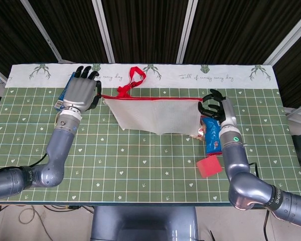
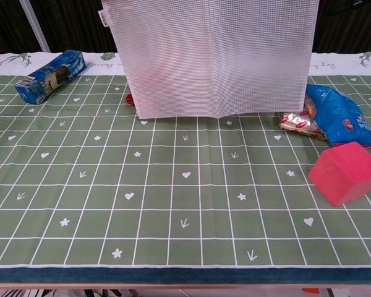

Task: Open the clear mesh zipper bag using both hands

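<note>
Your left hand (image 1: 81, 93) and right hand (image 1: 214, 106) each gripped one top corner of the white mesh red-zippered pouch (image 1: 155, 115). You held it stretched upright above the green gridded tablecloth (image 1: 140, 165).
</note>
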